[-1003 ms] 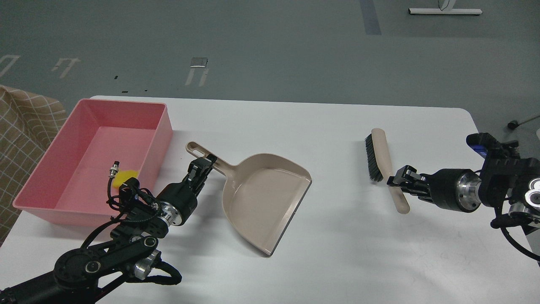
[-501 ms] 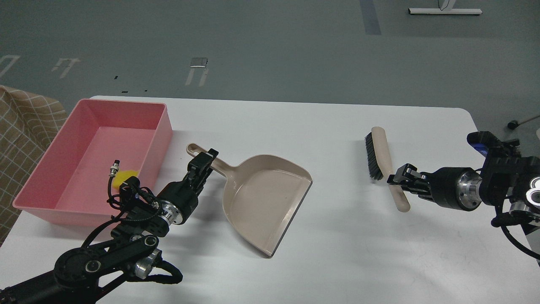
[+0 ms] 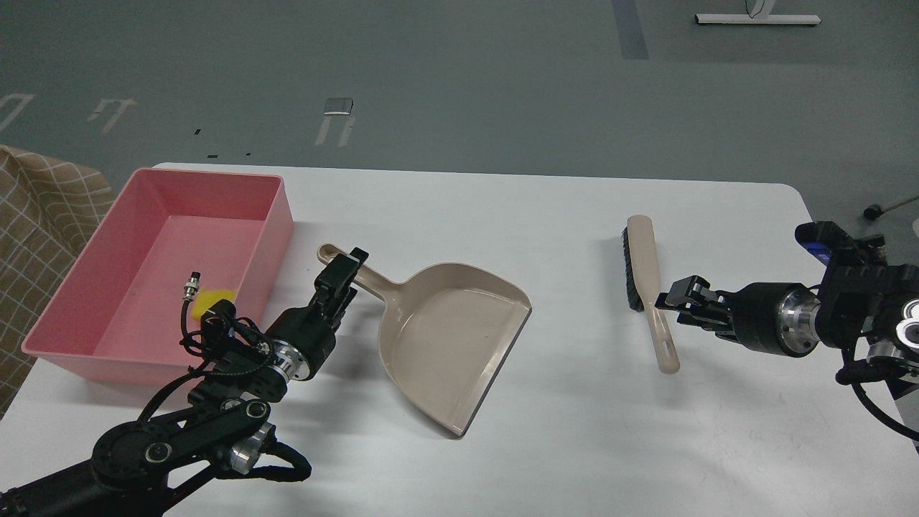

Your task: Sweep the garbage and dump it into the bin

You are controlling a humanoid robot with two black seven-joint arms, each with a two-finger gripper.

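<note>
The pink bin stands at the table's far left. The yellow garbage chunk lies inside it, partly hidden by my left arm; the white bread wedge is not visible. The beige dustpan lies flat right of the bin and holds nothing. My left gripper is open with its fingers either side of the dustpan's handle. The beige brush lies flat on the table at the right. My right gripper is open, just right of the brush handle and apart from it.
The white table has a rounded far right corner. A tan checked cloth hangs at the far left beside the bin. Grey floor lies beyond the table's far edge.
My right gripper let go of the brush, which dropped flat. My left gripper opened off the dustpan handle and slid a little toward its end.
</note>
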